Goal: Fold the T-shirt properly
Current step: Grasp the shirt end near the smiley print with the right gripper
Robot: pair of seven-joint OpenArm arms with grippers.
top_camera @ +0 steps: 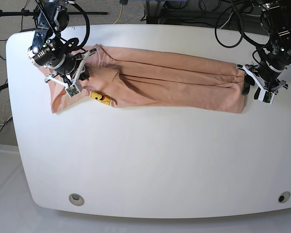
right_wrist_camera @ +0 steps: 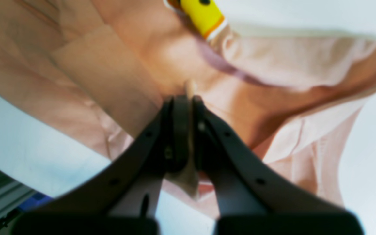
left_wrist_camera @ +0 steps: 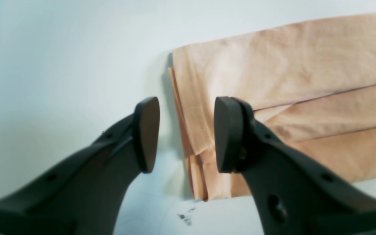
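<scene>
The peach T-shirt (top_camera: 174, 82) lies folded into a long band across the far half of the white table (top_camera: 150, 160). Its yellow print (top_camera: 101, 98) shows near the band's left end. There my right gripper (top_camera: 84, 77) is shut on a pinched fold of the T-shirt (right_wrist_camera: 109, 71), and the cloth bunches up around the closed gripper (right_wrist_camera: 188, 101), with the yellow print (right_wrist_camera: 202, 13) just beyond. At the band's right end my left gripper (top_camera: 248, 86) is open. In the left wrist view the gripper (left_wrist_camera: 187, 135) straddles the layered end edge of the T-shirt (left_wrist_camera: 289, 81), holding nothing.
Cables (top_camera: 184, 12) and a stand crowd the far edge behind the table. Two round metal fittings (top_camera: 76, 198) (top_camera: 281, 197) sit near the front corners. A small dark smudge (left_wrist_camera: 184, 218) marks the tabletop by the shirt's end.
</scene>
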